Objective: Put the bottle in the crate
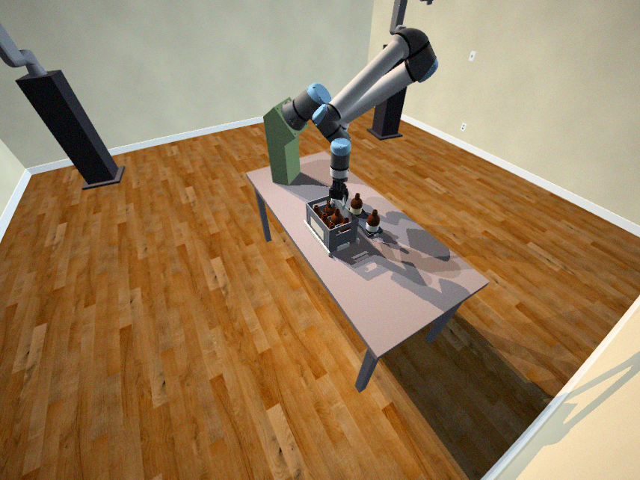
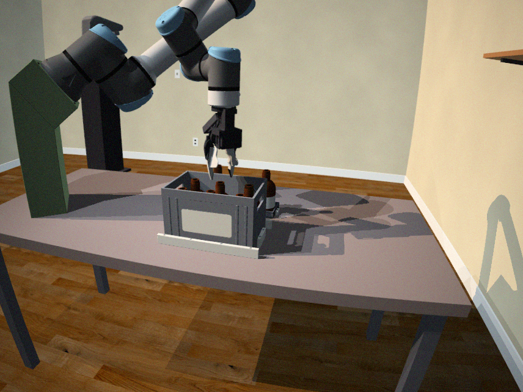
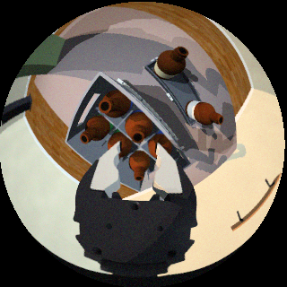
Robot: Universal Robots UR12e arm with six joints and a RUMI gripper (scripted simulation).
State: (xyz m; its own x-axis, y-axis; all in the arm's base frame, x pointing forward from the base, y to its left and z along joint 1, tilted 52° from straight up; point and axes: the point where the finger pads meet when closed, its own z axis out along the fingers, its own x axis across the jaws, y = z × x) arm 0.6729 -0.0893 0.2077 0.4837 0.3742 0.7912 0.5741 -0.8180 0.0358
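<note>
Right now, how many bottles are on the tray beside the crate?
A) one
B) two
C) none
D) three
B: the wrist view shows one bottle and a second bottle standing on the tray.

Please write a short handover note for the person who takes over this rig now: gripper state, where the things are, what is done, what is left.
Gripper: open, holding nothing, just above the crate.
Crate: all six slots hold an upright bottle; the one below the fingers stands free.
Tray: beside the crate, with two bottles on it.
Done: the empty slot appears filled.
Left: probably only to lift the arm away.
</note>
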